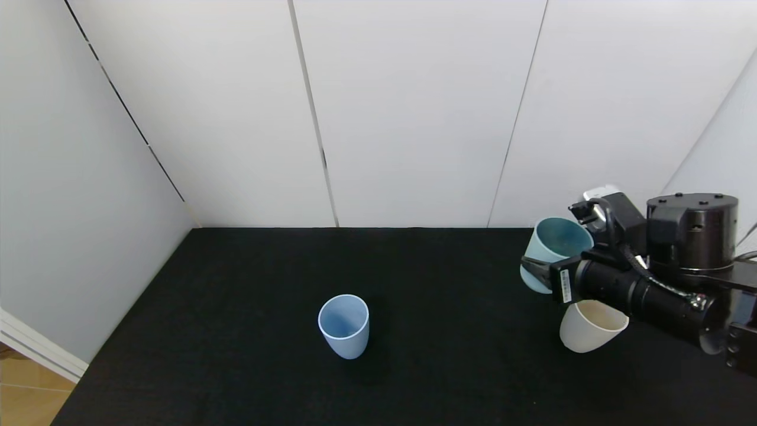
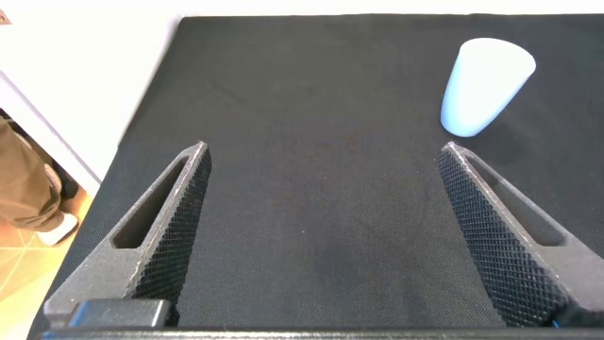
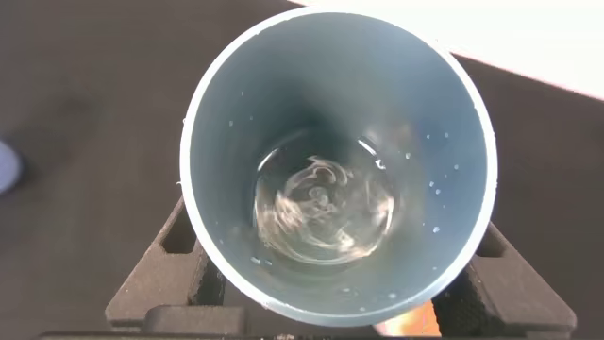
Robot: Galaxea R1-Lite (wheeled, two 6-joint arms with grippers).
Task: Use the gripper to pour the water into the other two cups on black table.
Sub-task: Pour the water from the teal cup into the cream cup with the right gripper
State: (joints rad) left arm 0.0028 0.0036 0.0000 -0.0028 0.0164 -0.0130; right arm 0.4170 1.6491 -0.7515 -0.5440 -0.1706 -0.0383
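Observation:
My right gripper (image 1: 535, 271) is shut on the teal cup (image 1: 553, 251) and holds it above the black table (image 1: 236, 378) at the right side, just behind the cream cup (image 1: 591, 333). In the right wrist view the teal cup (image 3: 338, 161) fills the frame, with clear water (image 3: 323, 210) swirling at its bottom and droplets on the inner wall. The light blue cup (image 1: 344, 325) stands upright near the table's middle and shows in the left wrist view (image 2: 484, 85). My left gripper (image 2: 323, 165) is open and empty over bare cloth, away from the light blue cup.
White wall panels (image 1: 414, 112) close the table at the back and both sides. The table's left edge drops to a tiled floor (image 1: 23, 390). In the left wrist view a person's leg and shoe (image 2: 33, 203) stand beyond the table edge.

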